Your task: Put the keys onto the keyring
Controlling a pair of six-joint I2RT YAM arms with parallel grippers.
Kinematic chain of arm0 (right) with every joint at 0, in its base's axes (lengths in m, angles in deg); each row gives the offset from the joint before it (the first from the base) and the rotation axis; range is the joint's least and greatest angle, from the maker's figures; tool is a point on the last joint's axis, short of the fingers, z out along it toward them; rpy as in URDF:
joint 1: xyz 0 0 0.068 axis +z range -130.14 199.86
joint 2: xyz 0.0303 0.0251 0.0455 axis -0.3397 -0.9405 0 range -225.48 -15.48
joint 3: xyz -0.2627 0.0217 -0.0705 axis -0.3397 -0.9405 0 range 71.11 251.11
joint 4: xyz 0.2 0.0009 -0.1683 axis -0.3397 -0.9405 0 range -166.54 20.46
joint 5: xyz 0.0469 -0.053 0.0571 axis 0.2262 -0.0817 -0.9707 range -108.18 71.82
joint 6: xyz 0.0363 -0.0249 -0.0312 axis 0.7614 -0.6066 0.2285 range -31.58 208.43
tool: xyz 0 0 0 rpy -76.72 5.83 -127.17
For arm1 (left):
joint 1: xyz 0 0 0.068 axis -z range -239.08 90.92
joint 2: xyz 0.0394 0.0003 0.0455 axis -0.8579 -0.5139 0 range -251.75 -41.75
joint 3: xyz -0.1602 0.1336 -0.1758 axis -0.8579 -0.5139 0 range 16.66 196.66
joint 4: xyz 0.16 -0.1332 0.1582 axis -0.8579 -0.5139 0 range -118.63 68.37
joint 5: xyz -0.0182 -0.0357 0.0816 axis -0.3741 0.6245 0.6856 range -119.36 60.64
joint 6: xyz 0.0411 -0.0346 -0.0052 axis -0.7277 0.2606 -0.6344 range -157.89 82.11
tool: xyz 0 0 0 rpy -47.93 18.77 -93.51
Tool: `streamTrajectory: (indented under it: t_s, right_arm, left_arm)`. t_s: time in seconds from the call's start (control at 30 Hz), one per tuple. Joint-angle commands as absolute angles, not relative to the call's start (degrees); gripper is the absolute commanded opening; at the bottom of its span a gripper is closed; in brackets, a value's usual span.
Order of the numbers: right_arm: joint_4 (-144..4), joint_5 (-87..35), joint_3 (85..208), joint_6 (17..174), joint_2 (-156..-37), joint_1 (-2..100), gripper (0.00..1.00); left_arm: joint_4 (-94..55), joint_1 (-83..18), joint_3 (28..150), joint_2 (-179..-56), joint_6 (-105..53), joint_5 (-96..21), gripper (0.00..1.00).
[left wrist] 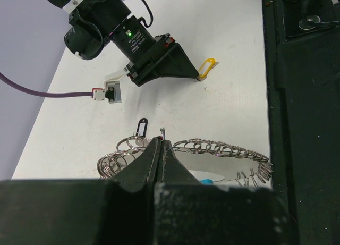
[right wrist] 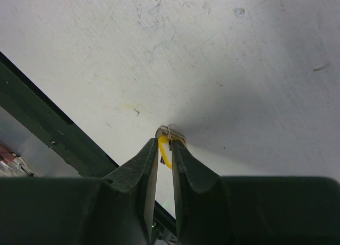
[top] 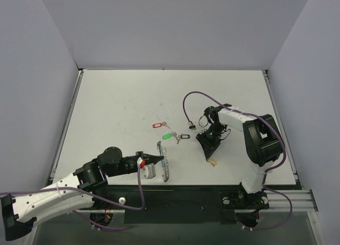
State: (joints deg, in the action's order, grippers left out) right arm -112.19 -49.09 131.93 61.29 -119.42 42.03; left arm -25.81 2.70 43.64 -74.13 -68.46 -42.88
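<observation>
Only the left jaws pinched shut, the right still part open.
The left gripper [left wrist: 161, 146] clamps the keyring [left wrist: 212, 148] coil; at its 3 o'clock the right gripper [right wrist: 165, 145] straddles the yellow key [left wrist: 206, 68]; red key [top: 157, 125], green key [top: 167, 135] and black key [top: 185, 136] lie around 12 to 1 o'clock.

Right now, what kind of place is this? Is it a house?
Probably a robot lab bench, not a house: a plain white table boxed in by blank walls, a left arm and right arm bolted at its edge, purple cables trailing.
</observation>
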Motion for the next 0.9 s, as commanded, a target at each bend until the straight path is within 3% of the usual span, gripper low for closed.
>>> streamTrajectory:
  t_s: [0.0,0.87]
  right_arm:
    - [-115.86,-50.61,133.69,60.48,-119.72,42.44,0.14]
    - [-115.77,-47.80,133.69,60.92,-120.60,44.11,0.14]
  left_arm:
    - [-23.30,2.53,44.87,-73.74,-68.22,-43.60,0.00]
    - [-23.30,2.18,44.87,-73.91,-68.04,-43.95,0.00]
